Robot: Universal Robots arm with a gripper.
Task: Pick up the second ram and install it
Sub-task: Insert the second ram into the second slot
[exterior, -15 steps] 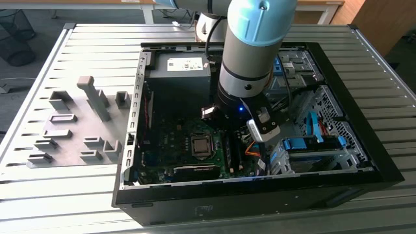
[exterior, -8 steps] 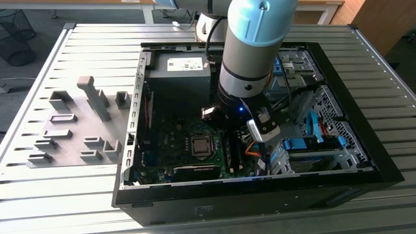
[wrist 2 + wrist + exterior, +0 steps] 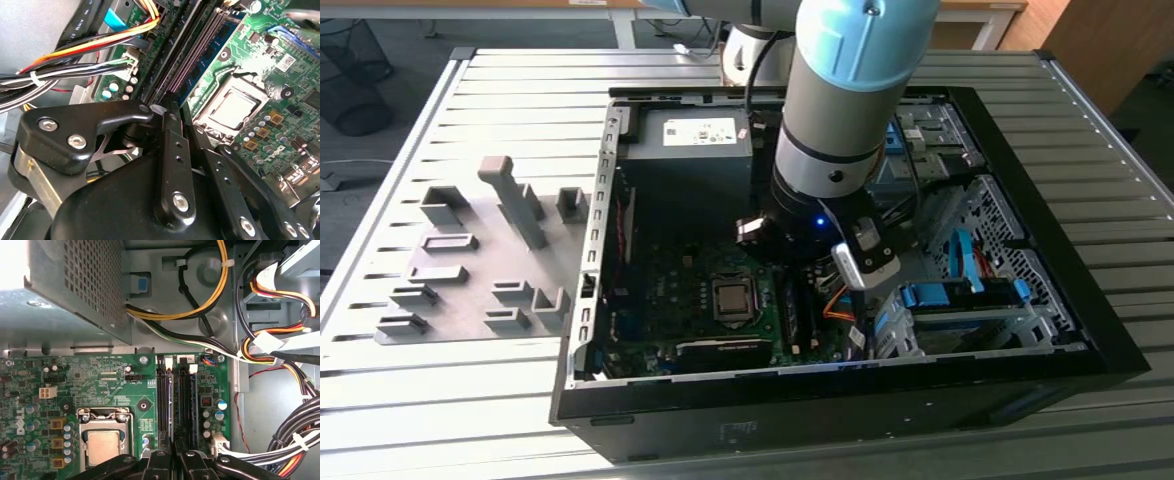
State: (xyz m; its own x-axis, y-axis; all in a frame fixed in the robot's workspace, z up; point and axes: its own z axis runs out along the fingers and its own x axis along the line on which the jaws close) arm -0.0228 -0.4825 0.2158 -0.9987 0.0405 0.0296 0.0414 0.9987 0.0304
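My gripper (image 3: 798, 262) is down inside the open computer case (image 3: 592, 200), over the memory slots to the right of the processor socket (image 3: 734, 297) in the exterior view. In the first wrist view my black fingers (image 3: 157, 462) stand almost together, gripper (image 3: 174, 452) centred on a thin blue-teal edge, the second ram (image 3: 171, 395). It stands on edge along a slot of the green motherboard (image 3: 100, 375). A similar bluish strip (image 3: 192, 400) runs in the neighbouring slot. The second wrist view shows my gripper (image 3: 179, 117) just above the long dark slots (image 3: 197, 42).
A grey power supply (image 3: 700, 135) sits at the case's far end. Bundles of coloured cables (image 3: 280, 340) hang beside the slots toward the drive bays (image 3: 961, 300). Grey holder blocks (image 3: 494, 260) stand on the slatted table at the exterior view's left.
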